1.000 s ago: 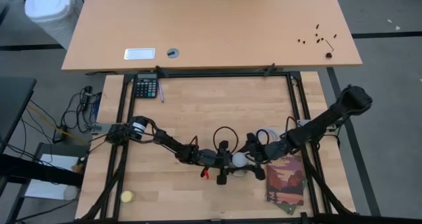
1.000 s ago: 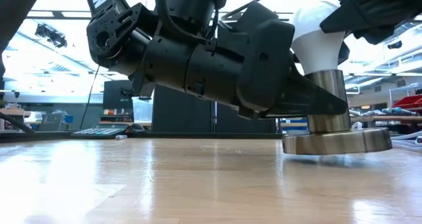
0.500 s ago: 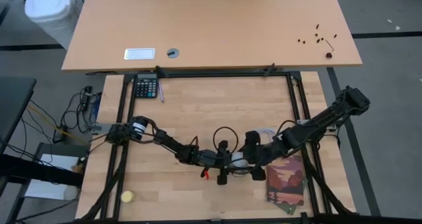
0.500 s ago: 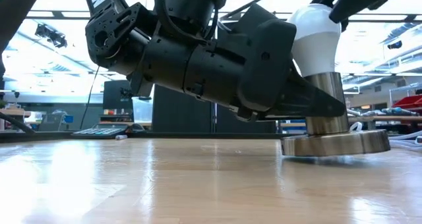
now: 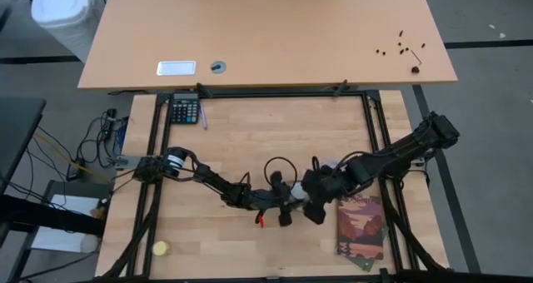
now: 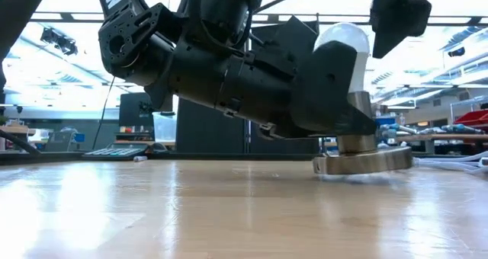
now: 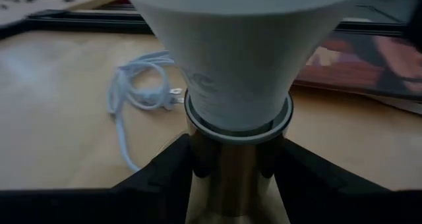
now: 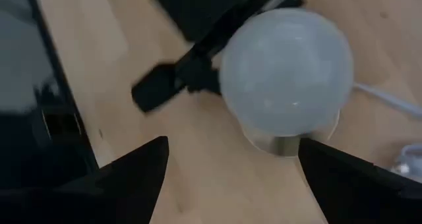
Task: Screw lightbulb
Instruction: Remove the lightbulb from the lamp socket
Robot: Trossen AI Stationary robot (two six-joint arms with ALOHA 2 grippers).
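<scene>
while the lightbulb stands in the socket, gripped at the socket's neck by the left gripper; right gripper spread open above, clear. could cross-thread if lowered off-centre.

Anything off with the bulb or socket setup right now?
Nothing stands out. The lightbulb stands upright in the socket, which is held slightly off the table. The left gripper clamps the socket's neck; the right gripper hangs open above the bulb. A white cable lies loose nearby.
</scene>
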